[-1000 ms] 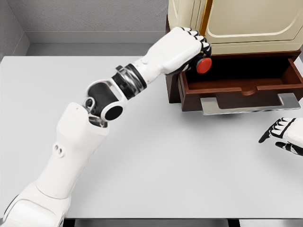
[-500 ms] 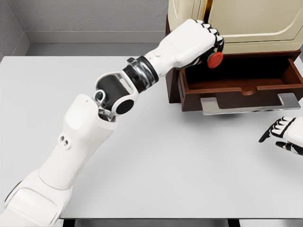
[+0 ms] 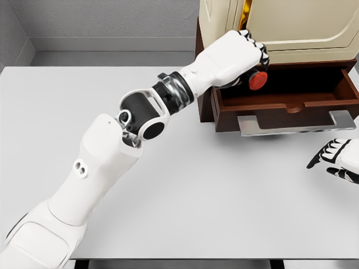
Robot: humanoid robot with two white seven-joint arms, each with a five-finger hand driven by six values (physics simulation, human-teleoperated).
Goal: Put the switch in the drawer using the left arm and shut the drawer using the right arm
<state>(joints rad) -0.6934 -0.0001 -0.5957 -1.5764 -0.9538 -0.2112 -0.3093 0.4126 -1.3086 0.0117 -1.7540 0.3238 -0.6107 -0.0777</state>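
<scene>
My left hand (image 3: 247,59) is curled tight around the switch, whose round red button (image 3: 257,82) sticks out below the fingers. The hand hovers over the left end of the open wooden drawer (image 3: 286,103), which is pulled out from the cream cabinet (image 3: 291,25); the red button hangs just above the dark drawer cavity. The drawer has a flat grey handle (image 3: 294,124) across its front. My right hand (image 3: 336,158) rests on the table at the right edge, fingers spread and holding nothing, below and right of the handle.
The cabinet stands on a brown base at the back right of the white table (image 3: 185,185). My left arm stretches diagonally from the lower left across the table. A grey wall runs behind the table.
The left hand with the switch has moved right and slightly down, so the red button now sits lower over the drawer opening. The right hand has not moved.
</scene>
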